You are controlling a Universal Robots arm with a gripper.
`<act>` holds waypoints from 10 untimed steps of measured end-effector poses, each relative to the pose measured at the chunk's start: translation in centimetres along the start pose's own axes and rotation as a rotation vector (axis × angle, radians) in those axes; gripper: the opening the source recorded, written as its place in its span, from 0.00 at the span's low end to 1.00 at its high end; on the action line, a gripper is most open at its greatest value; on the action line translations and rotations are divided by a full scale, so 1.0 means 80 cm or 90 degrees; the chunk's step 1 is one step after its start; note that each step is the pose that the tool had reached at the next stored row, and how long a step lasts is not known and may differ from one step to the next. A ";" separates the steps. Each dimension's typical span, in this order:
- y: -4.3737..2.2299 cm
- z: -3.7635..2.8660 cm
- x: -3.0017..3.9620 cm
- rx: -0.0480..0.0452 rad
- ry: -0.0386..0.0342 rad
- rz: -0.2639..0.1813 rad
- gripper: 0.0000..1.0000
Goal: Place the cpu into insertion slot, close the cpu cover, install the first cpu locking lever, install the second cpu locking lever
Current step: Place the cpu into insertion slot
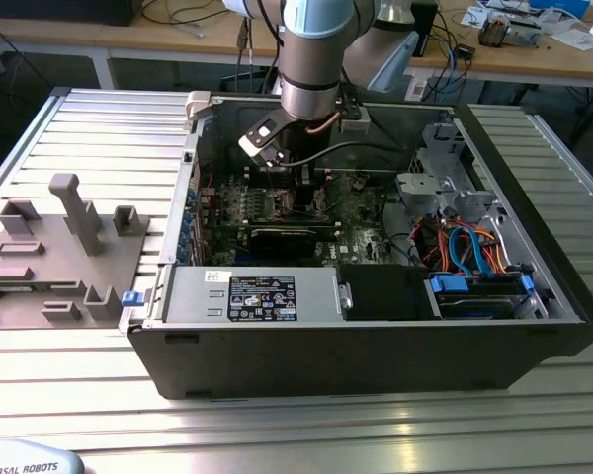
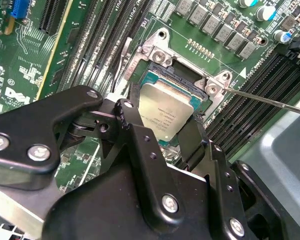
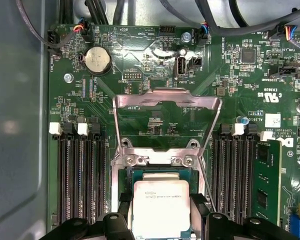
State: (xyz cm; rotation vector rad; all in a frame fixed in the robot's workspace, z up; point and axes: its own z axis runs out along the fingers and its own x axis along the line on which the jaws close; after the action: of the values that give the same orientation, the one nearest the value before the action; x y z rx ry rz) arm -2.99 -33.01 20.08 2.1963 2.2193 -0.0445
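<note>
In the exterior view, your arm (image 1: 311,59) reached straight down into the open computer case (image 1: 376,355). Its wrist was low over the motherboard (image 1: 277,207), in the half of the case toward the exterior view's left.

In the second wrist view, your gripper (image 2: 162,117) was clamped on the cpu (image 2: 165,112). One black finger (image 2: 135,132) pressed on each of two opposite edges, and the chip's grey top lay within the outline of the insertion slot (image 2: 162,80). It looked slightly off level with the slot's frame. I could not tell whether it hung just above the contacts or rested on them. A thin locking lever (image 2: 270,101) stuck out free to one side, unlatched.

In the first wrist view, the cpu sat centred over the slot, between the two memory slot banks (image 3: 82,175). The cpu cover (image 3: 190,100) stood swung up on its hinge, with bare board showing through its window.

So you were on the first step, placing the chip; the cover and both levers were not yet done. I judged that this move called for the chip to be square to the slot walls and flat, and lowered without any sideways slide, since the contacts beneath would likely bend easily. The fingers also needed room to part without dragging the chip askew.
</note>
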 end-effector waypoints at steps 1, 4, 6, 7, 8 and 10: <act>0.0000 0.0003 0.0000 0.0000 0.0000 0.000 0.54; 0.0000 0.0013 0.0001 0.0000 0.0000 0.001 0.54; -0.0008 0.0017 0.0002 0.0000 -0.0001 0.001 0.54; -0.0009 0.0018 0.0005 0.0000 0.0000 0.001 0.54; -0.0010 0.0019 0.0009 0.0000 0.0001 0.001 0.54; -0.0013 0.0018 0.0012 0.0001 0.0000 0.003 0.54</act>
State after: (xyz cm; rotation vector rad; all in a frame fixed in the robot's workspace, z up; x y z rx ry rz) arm -3.10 -32.93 19.93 2.2017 2.2140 -0.0446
